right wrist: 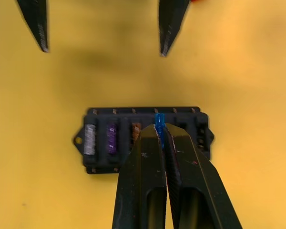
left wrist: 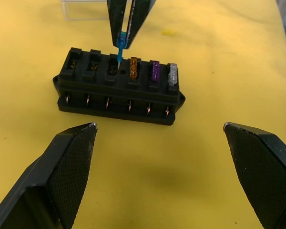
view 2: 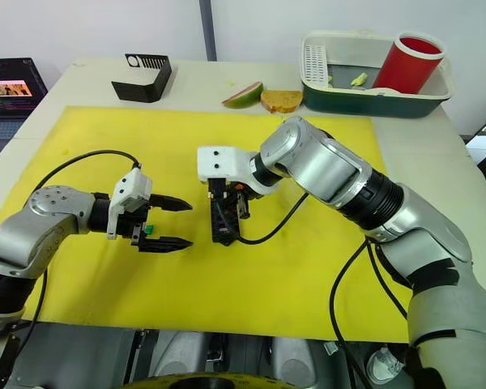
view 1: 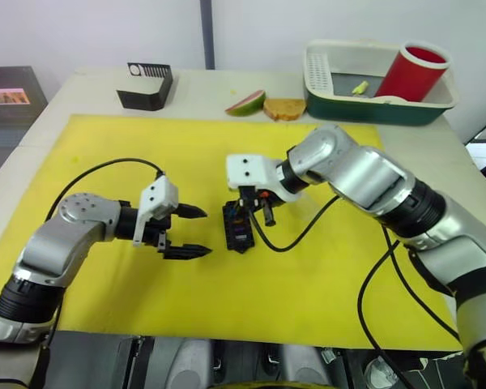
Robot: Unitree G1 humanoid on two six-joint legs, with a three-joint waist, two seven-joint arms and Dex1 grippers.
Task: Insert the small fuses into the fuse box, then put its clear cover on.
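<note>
Three translucent blade fuses seated in black slotted fuse box (left wrist: pixel 118 88); right gripper (right wrist: pixel 161 129) clamped on blue fuse (left wrist: pixel 120 44): lower vertically, blades aligned; left gripper (left wrist: pixel 162 138) jaws apart

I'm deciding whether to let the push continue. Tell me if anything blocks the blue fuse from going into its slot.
Nothing visible does. The right gripper holds the blue fuse with its blades at the open slot beside the amber fuse in the fuse box. The left gripper stands open, clear of it.
</note>
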